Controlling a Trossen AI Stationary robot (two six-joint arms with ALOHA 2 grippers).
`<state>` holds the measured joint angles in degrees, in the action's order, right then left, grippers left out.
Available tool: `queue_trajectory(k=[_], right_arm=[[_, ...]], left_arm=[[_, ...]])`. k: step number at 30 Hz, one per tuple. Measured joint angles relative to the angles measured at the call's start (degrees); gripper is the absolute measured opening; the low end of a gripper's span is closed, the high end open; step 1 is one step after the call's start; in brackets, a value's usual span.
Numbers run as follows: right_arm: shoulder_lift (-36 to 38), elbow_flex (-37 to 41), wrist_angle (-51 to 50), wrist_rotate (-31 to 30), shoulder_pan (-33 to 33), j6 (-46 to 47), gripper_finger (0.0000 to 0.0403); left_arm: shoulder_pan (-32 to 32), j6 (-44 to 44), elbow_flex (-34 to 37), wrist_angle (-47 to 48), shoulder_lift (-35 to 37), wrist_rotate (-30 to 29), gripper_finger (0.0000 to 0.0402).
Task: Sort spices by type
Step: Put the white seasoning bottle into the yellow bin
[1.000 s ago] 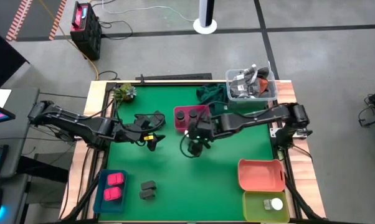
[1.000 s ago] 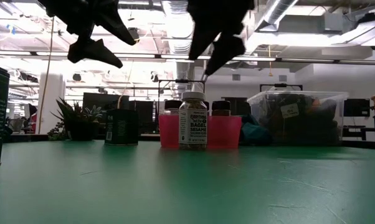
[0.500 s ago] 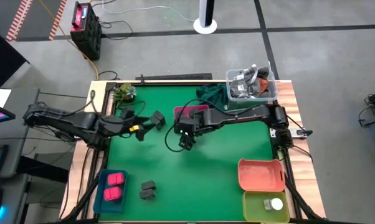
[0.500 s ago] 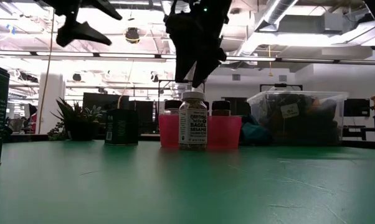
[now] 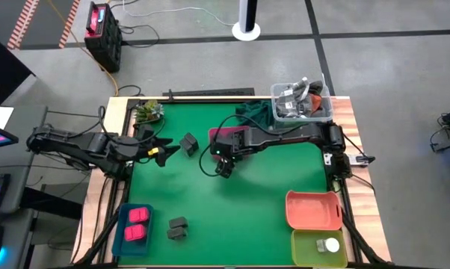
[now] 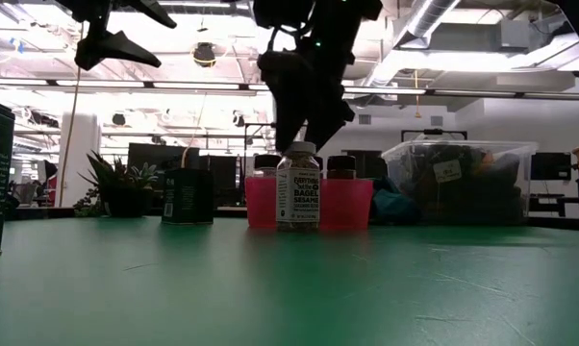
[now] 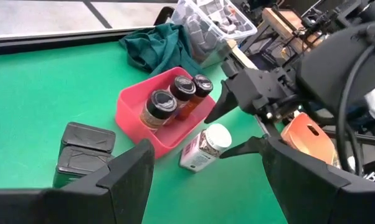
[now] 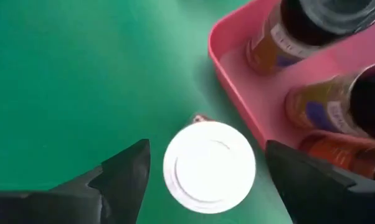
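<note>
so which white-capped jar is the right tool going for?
The white-capped jar standing on the green mat beside the pink tray, directly under the open right tool. The other white-capped jar sits in the green tray.

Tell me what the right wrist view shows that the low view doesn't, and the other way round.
Only the right wrist view shows the flat round top of the jar's white cap and looks down into the pink tray. Only the low view shows the jar's printed label, a dark grey box, the potted plant and the clear tub. Both show the white-capped jar beside the pink tray, with the right gripper open above it.
</note>
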<state>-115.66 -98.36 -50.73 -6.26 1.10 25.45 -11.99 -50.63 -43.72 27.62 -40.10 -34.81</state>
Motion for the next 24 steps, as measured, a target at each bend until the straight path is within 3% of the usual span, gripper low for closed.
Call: queue_trajectory(k=[11, 16, 24], right_arm=[[0.1, 3.0, 3.7, -0.2, -0.6, -0.1, 0.0232], [0.3, 2.9, 3.8, 0.0, -0.6, 0.0, 0.0231], [1.1, -2.7, -7.3, 1.0, -3.6, -1.1, 0.0231]], left_arm=[[0.0, -0.2, 0.0, 0.0, 0.0, 0.0, 0.0283], [0.0, -0.2, 0.0, -0.1, 0.0, 0.0, 0.0283], [0.0, -0.2, 0.0, -0.1, 0.0, -0.1, 0.0283]])
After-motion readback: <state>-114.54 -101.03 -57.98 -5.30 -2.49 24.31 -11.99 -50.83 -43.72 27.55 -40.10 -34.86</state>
